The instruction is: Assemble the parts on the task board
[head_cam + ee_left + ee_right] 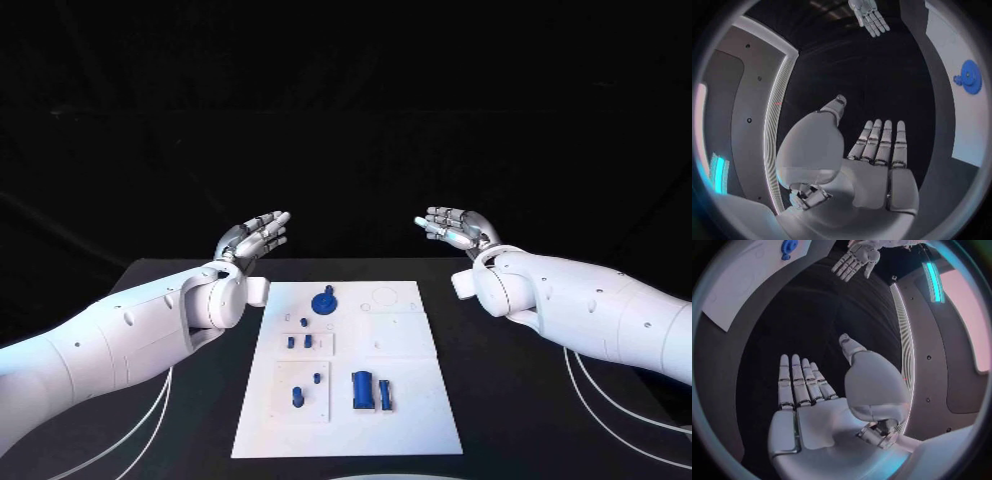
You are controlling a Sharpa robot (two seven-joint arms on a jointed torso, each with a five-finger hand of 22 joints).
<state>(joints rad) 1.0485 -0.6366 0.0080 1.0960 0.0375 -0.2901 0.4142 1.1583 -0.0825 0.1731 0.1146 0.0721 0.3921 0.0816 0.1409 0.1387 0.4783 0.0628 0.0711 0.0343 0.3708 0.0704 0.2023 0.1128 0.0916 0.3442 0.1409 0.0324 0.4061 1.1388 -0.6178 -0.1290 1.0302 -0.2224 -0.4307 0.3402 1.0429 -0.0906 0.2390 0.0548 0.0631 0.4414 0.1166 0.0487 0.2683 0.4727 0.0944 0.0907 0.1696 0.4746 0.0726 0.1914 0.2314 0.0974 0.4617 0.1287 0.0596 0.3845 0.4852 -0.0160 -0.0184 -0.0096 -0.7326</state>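
Nearest the robot, the white task board lies lengthwise down the middle of the black table, its near edge close to the table's near edge. A band of bare black surface runs along each long side of the board, at 3 and 9 o'clock.

On the near half of the board, a pair of upright blue blocks stands on a raised square, at about 5 o'clock from the board's centre. Just beside them, at 7 o'clock from centre, a small blue peg lies on another square, with a tiny blue stud close to it.

Farther along, at 10 o'clock from centre, two short blue pieces stand side by side on a smaller square. The board's right half at that depth is bare white.

Near the far edge sits a round blue knob-like part, left of the midline. The left wrist view catches it as a blue disc with a stub.

Beyond the far corners, both arms are raised above the table and well apart from the board. The left hand hovers at 11 o'clock, palm facing the robot, fingers stretched straight and lightly spread, holding nothing. The right hand hovers at 1 o'clock, likewise with extended fingers and an empty palm. A wide gap lies between the two hands over the table's far edge.
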